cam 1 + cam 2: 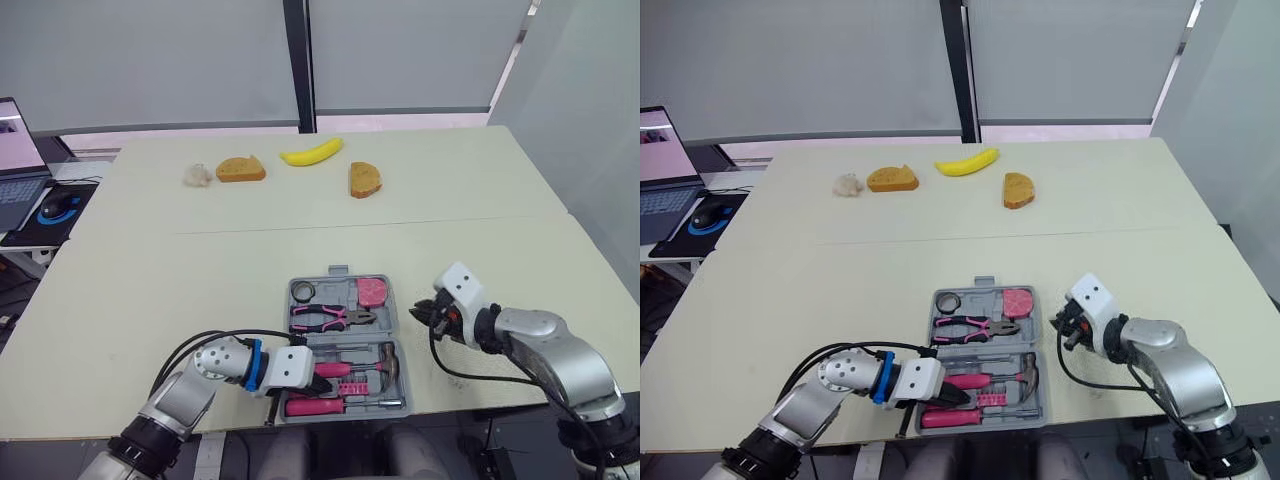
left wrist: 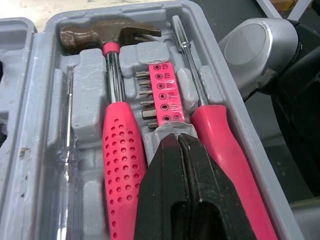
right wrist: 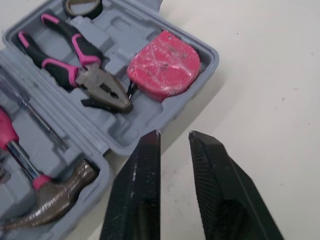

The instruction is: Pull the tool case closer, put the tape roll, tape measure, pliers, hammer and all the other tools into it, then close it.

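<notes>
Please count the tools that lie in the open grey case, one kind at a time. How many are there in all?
Tape roll: 1
Tape measure: 1
Pliers: 1
Hammer: 1
Screwdrivers: 2, the second thin and clear-handled
Bit holder: 1
Total: 7

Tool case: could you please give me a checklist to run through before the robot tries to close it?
1. Tape roll, tape measure, pliers and hammer are inside the tool case: ok.
2. Screwdriver and bit holder are in the near half: ok.
3. Every tool is seated flush in its slot: cannot tell.
4. Left gripper is clear of the case: not ok; it is shut and sits over the near half, at the bit holder.
5. Right gripper is free: ok; it is open, empty and beside the case's right edge.
</notes>
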Available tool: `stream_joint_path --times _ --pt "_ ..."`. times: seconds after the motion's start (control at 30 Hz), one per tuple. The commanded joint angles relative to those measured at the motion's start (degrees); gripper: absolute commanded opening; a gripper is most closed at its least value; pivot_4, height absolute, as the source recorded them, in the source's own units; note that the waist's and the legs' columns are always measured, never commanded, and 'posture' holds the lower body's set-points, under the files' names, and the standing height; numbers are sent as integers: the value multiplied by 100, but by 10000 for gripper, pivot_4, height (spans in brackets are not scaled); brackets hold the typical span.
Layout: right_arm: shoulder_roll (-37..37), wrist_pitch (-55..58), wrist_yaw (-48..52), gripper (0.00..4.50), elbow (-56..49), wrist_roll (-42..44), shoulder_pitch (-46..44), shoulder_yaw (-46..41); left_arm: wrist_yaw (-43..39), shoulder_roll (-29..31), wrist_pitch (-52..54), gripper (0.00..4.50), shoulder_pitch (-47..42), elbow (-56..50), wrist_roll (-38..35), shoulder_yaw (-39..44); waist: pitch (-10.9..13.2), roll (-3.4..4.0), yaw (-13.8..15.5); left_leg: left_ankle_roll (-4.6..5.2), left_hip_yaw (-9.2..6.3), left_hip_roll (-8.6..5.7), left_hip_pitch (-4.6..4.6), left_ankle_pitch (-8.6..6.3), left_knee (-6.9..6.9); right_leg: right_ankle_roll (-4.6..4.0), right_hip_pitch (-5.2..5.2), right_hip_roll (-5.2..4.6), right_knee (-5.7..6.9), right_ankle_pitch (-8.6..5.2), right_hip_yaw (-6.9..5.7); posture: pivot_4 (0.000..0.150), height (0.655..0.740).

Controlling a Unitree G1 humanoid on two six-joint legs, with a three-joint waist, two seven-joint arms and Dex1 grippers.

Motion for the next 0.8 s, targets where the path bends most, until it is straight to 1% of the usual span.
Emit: stream_joint_path --times 0.03,0.1,0.2,0.3,0.33,0.5,0.8 --pt "402 450 -377 19852 430 196 -528 -210 12 -4 89 0 -32 -38 86 -114 0 0 -6 0 0 1 0 0 0 0 0 0 1 0 0 1500 7400" --pt "684 606 -625 25092 792 235 -839 -324 25 9 111 0 -40 -41 92 -137 -1 1 -5 0 0 1 0 0 -1 0 -3 0 4 0 1 1500 7400" --pt "907 728 -879 33602 1304 218 -1239 -384 33 48 121 0 -33 -52 98 -153 -1 2 -4 0 3 -1 -1 0 -1 -1 -5 -1 3 0 4 1500 7400" --pt "962 823 -938 44097 1734 264 -1490 -368 40 77 122 0 -5 -58 103 -150 -1 3 -2 0 3 -3 -1 0 0 -1 -4 -3 3 0 4 1500 7400" --pt "976 859 -920 44663 1843 313 -1541 -376 45 79 123 0 2 -57 107 -152 -2 3 -2 0 3 -3 -1 0 0 -1 -5 -3 3 0 5 1500 7400" --pt "1101 1208 -717 44663 2347 670 -1742 -414 50 81 121 0 15 -44 121 -169 -3 5 -12 0 4 -2 -1 0 -1 -1 -5 -3 3 0 5 1500 7400" --pt "1491 1012 -594 44663 3650 866 -2174 -460 -25 140 85 0 7 53 152 -208 -4 7 -23 0 7 -1 5 0 -1 -1 -5 -2 10 0 7 1500 7400"
